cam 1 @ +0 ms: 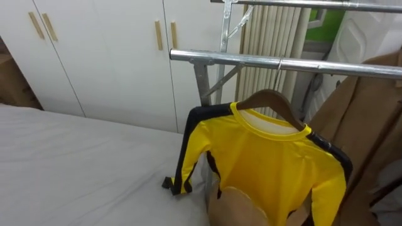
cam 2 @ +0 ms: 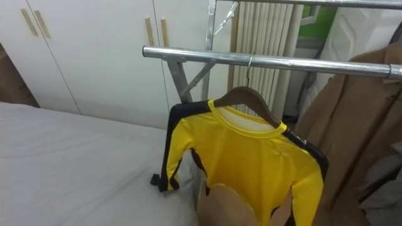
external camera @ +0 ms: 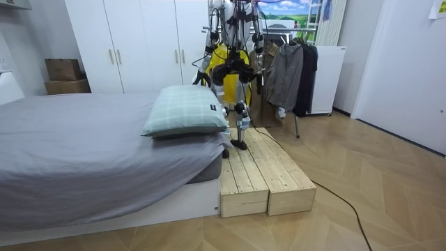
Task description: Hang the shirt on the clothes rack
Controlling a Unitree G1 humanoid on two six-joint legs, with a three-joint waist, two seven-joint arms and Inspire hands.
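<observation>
A yellow long-sleeved shirt (cam 1: 270, 163) with black shoulder stripes hangs on a brown wooden hanger (cam 1: 273, 100). The hanger's hook is over the lower metal rail (cam 1: 251, 60) of the clothes rack. The shirt's left sleeve (cam 1: 185, 160) droops down towards the bed. A tan rounded shape (cam 1: 239, 207) lies in front of the shirt's lower part. In the room view I stand on the wooden platform (external camera: 261, 174) facing the rack, with the shirt (external camera: 226, 70) at chest height; my arms there are too small to read.
The grey bed (cam 1: 75, 163) lies to my left, with a checked pillow (external camera: 185, 111) on it. White wardrobes (cam 1: 107, 56) stand behind it. A brown coat (cam 1: 364, 125) and other dark garments (external camera: 293, 73) hang on the rack to the right. A second rail (cam 1: 314, 5) runs above.
</observation>
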